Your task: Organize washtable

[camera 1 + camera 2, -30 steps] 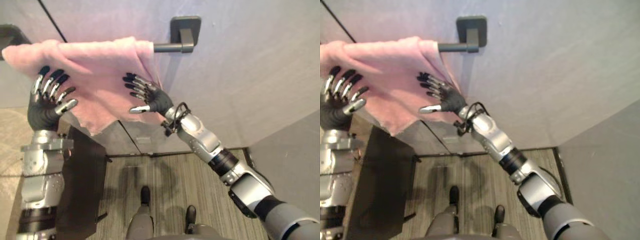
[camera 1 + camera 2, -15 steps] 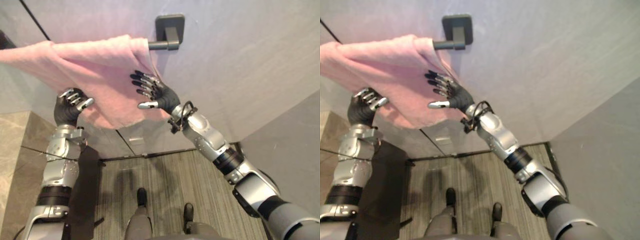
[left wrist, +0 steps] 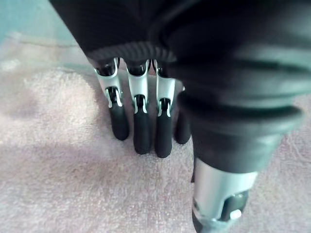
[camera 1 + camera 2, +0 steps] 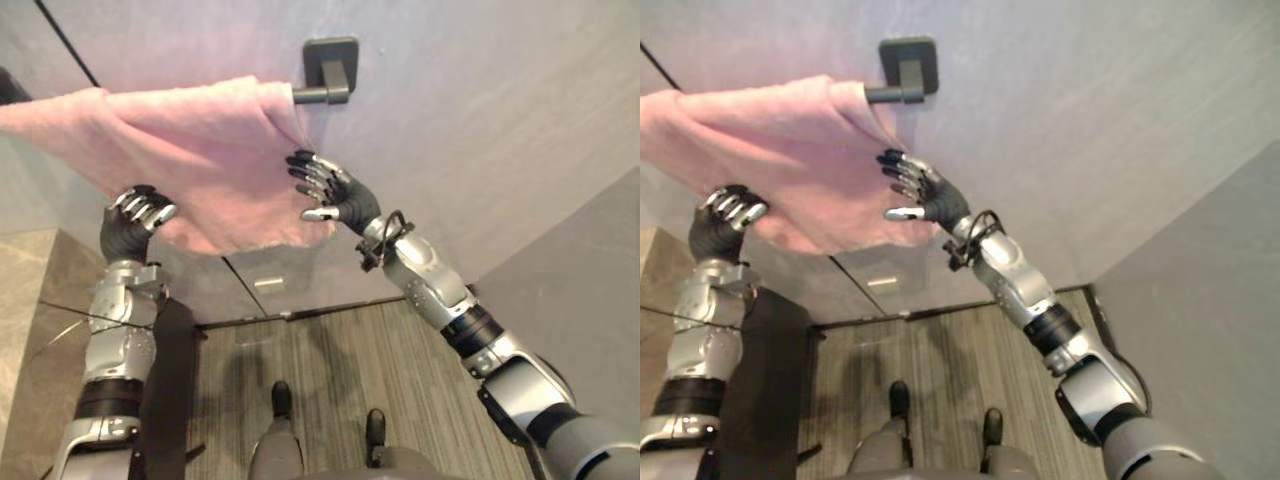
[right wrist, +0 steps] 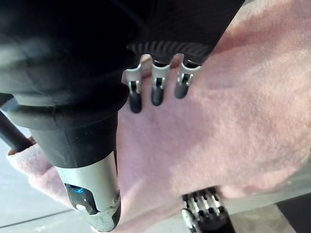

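A pink towel [image 4: 190, 150] hangs over a dark bar [image 4: 312, 95] whose square mount [image 4: 330, 62] is fixed to the grey wall. My left hand [image 4: 135, 215] is at the towel's lower left hem with its fingers open on the cloth. The left wrist view shows its dark fingertips [image 3: 141, 136] pressed into the towel [image 3: 58, 184]. My right hand [image 4: 338, 195] is open, its straight fingers lying against the towel's right edge just below the bar. In the right wrist view its fingers [image 5: 158, 90] rest on the towel [image 5: 233, 97], and the left hand [image 5: 204, 213] shows at the hem.
A dark cabinet [image 4: 168, 380] stands low on the left beside a stone-patterned counter [image 4: 30, 320]. A striped wood-look floor [image 4: 340, 350] lies below. A darker grey wall [image 4: 600, 300] closes in the right side.
My left hand has gone down, fingers still open, to the towel's lower hem. The right hand has slid right to the towel's edge. The camera has shifted.
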